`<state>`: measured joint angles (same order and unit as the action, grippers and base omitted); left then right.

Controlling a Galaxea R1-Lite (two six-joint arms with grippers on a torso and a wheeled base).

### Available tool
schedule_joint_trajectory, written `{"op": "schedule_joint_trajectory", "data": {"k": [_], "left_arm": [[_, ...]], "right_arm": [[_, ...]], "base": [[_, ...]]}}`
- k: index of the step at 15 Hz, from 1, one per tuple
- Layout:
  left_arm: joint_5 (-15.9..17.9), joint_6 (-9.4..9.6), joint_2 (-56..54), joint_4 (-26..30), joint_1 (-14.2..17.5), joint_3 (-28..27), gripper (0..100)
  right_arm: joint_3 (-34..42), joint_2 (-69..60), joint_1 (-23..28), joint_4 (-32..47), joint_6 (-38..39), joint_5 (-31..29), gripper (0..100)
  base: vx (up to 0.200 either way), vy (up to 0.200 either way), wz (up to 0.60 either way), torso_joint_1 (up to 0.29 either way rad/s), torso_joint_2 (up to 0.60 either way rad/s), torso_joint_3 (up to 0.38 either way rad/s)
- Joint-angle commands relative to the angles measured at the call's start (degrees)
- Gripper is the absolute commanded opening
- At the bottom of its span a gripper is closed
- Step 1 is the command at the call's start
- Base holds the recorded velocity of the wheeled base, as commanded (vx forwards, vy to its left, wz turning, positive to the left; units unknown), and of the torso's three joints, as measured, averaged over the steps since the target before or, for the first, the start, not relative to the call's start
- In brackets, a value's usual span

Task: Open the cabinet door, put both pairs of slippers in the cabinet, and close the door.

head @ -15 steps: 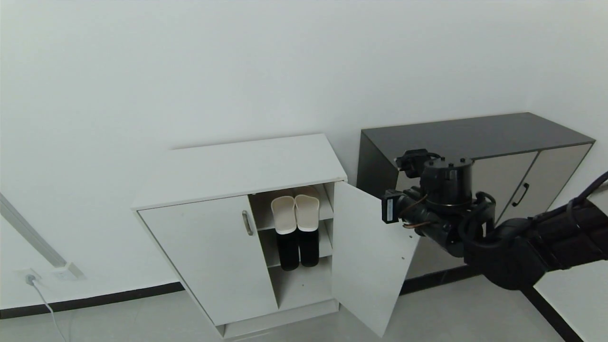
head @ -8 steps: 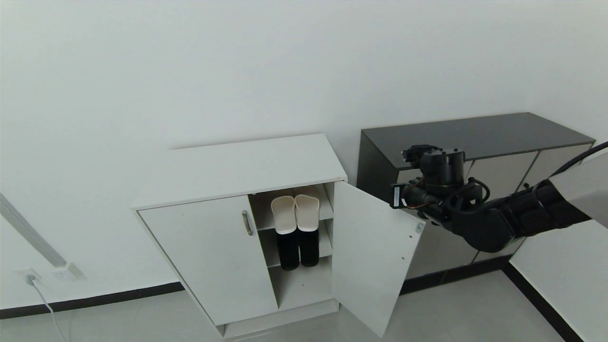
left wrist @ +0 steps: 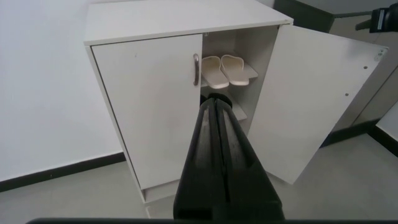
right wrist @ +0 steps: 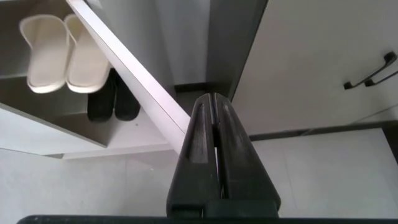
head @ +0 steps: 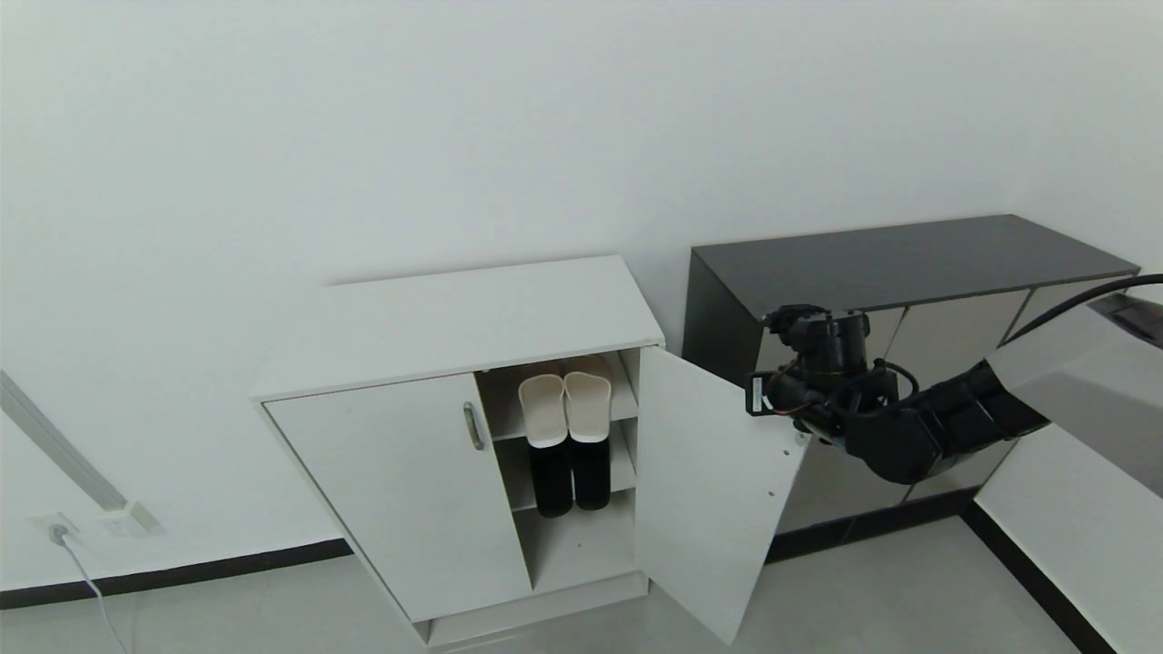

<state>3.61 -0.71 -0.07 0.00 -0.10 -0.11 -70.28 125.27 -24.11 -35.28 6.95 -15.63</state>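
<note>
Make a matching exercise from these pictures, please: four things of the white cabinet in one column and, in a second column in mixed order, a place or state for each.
Things:
1. white slippers
2. black slippers
3. left door
4. right door

Places or states:
A. swung open
B. on the upper shelf
C. shut
D. on the middle shelf

Pairs: 1-B, 2-D, 3-C, 4-A

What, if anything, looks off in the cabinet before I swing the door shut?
Nothing stands out. Inside the cabinet the white pair lies side by side on one shelf, and the black pair on the shelf below, both near the shelf fronts. The right door hangs open and the left door is shut.
</note>
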Motion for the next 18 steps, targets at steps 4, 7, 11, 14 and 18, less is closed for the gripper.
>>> {"op": "schedule_joint_trajectory", "data": {"k": [4, 7, 11, 14, 18], "left_arm": [[0.00, 0.00, 0.07, 0.00, 0.01, -0.07, 0], [0.00, 0.00, 0.07, -0.09, 0.01, 0.02, 0], [0.00, 0.00, 0.07, 0.00, 0.01, 0.02, 0], [0.00, 0.00, 0.07, 0.00, 0.01, 0.02, 0], [0.00, 0.00, 0.07, 0.00, 0.01, -0.07, 0]], "right_arm": [[-0.30, 1.56, 0.21, -0.05, 0.08, -0.02, 0], [-0.21, 1.64, 0.12, 0.21, 1.05, -0.10, 0], [0.49, 1.29, -0.06, 0.21, 1.14, -0.10, 0], [1.90, 0.33, -0.94, 0.21, 1.14, -0.37, 0], [5.33, -2.58, -4.63, 0.04, 1.14, -0.37, 0]], "base": [[0.000, 0.000, 0.00, 0.000, 0.00, 0.000], [0.000, 0.000, 0.00, 0.000, 0.00, 0.000], [0.000, 0.000, 0.00, 0.000, 0.00, 0.000], [0.000, 0.000, 0.00, 0.000, 0.00, 0.000], [0.000, 0.000, 0.00, 0.000, 0.00, 0.000]]}}
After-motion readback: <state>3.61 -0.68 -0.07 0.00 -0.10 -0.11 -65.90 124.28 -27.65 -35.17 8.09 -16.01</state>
